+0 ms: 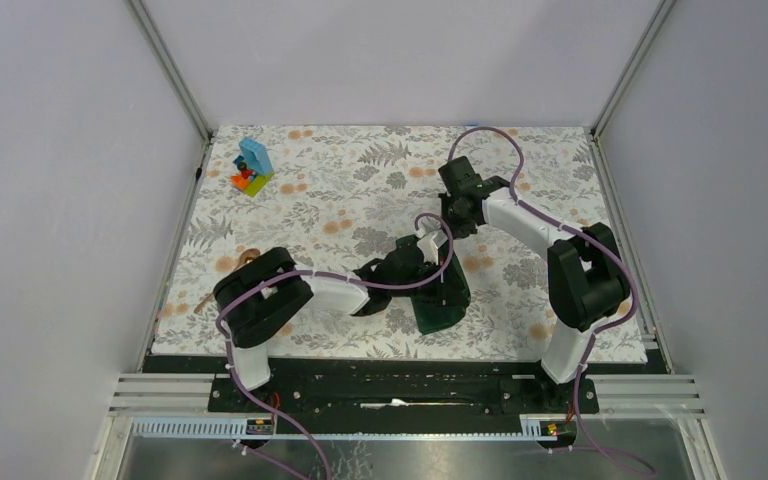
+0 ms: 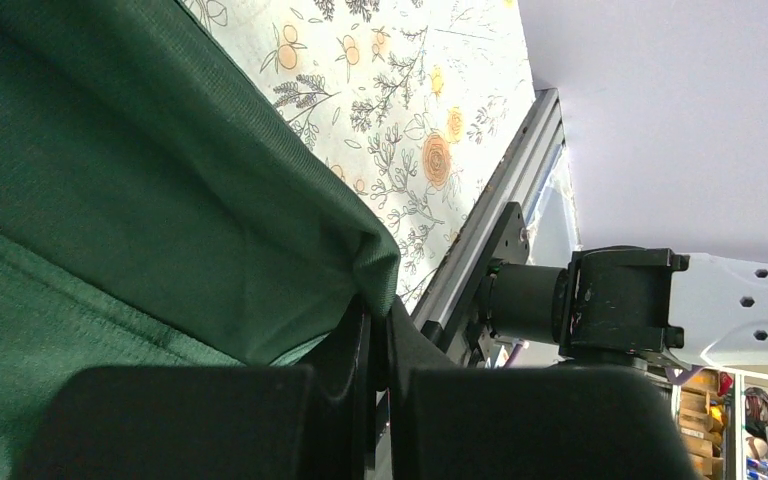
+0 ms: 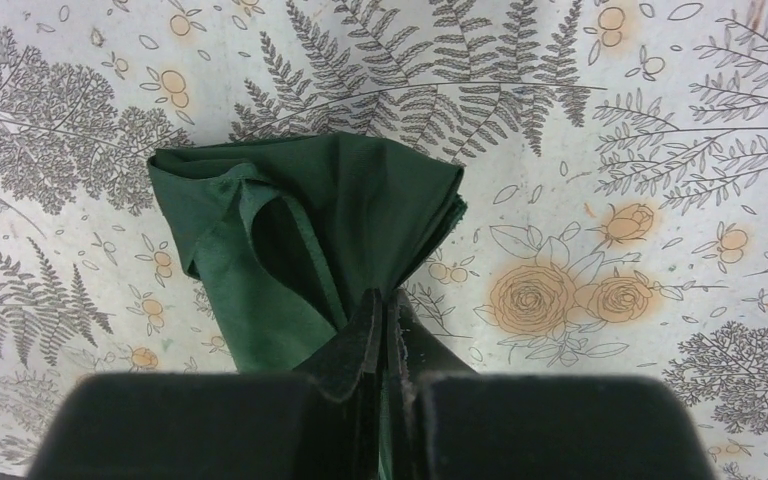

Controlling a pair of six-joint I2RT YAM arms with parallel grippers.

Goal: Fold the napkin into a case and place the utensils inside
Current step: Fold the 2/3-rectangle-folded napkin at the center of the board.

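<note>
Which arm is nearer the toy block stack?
Left. The left arm lies on the same side of the table as the block stack, nearer the bases; the right arm is across on the right side.

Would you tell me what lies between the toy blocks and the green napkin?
Bare floral table covering, then the left arm's wrist by the napkin; the top view shows it.

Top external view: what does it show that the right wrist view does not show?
Only the top external view shows the toy block stack, the left arm and the right arm. Only the right wrist view shows the right tool shut on the napkin, whose cloth is bunched in folds. Both show the dark green napkin on the floral table covering.
</note>
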